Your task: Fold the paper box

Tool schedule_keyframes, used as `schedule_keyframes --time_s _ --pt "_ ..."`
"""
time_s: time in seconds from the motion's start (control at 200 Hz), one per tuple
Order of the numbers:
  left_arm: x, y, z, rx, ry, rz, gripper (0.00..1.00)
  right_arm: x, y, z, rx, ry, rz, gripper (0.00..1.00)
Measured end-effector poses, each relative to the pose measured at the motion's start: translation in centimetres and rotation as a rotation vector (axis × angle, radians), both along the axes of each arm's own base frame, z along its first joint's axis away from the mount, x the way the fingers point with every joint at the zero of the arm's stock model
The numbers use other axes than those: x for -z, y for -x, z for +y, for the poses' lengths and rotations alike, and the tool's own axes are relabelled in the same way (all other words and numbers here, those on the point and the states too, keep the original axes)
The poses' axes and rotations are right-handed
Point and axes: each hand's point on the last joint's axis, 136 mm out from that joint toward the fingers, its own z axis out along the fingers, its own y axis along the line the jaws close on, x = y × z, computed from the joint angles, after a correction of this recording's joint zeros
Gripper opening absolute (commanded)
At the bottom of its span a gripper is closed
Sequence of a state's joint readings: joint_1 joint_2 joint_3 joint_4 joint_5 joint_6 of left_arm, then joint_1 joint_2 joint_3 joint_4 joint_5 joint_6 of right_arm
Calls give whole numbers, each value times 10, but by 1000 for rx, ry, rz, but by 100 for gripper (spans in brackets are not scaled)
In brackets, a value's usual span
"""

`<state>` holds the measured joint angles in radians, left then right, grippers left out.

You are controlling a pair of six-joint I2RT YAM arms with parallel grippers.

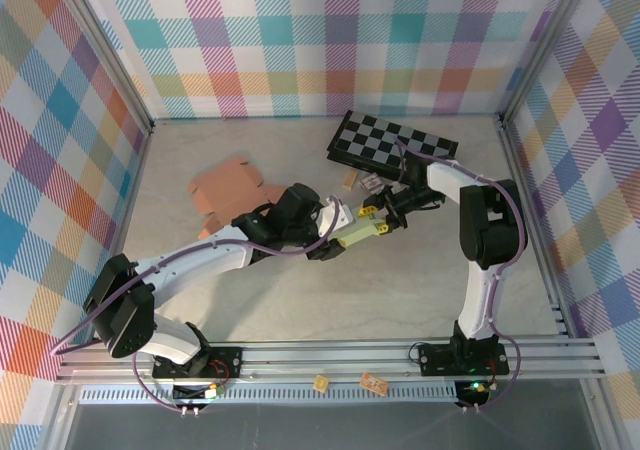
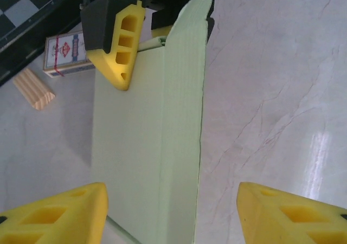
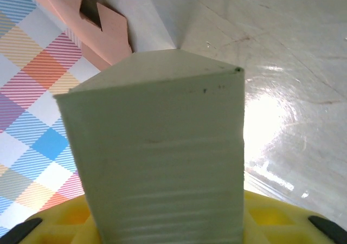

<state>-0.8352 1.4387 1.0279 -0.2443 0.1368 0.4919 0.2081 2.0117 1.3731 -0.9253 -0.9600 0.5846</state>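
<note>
A pale green paper box (image 1: pixel 360 233) hangs just above the table's middle, between my two grippers. My right gripper (image 1: pixel 380 220) is shut on its far end. In the right wrist view the green box (image 3: pixel 157 157) rises from the yellow fingers (image 3: pixel 282 217) and blocks most of the scene. In the left wrist view the green box (image 2: pixel 146 146) runs away from me as a long folded panel, with the right gripper's yellow finger (image 2: pixel 120 49) clamped on its far end. My left gripper (image 2: pixel 172 214) is open, its fingers spread wide on either side of the near end.
A flat pink cardboard blank (image 1: pixel 228 190) lies at the left behind my left arm. A checkerboard (image 1: pixel 390 142) sits at the back, with a small card box (image 2: pixel 65 51) and a wooden block (image 2: pixel 33 88) in front of it. Two small pieces (image 1: pixel 374 380) rest on the front rail.
</note>
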Motion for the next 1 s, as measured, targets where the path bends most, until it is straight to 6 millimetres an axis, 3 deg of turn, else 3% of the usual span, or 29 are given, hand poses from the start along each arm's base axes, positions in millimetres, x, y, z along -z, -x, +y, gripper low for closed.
schedule_keyframes --time_s 0.395,0.79,1.0 --pt "37 10 -7 101 -169 -64 67 2 10 -1 40 -5 132 42" --pt "60 -1 -5 95 -296 -142 66 13 30 -5 97 -4 309 45" --pt "62 -1 -7 102 -308 -158 62 22 42 -11 168 -21 434 49"
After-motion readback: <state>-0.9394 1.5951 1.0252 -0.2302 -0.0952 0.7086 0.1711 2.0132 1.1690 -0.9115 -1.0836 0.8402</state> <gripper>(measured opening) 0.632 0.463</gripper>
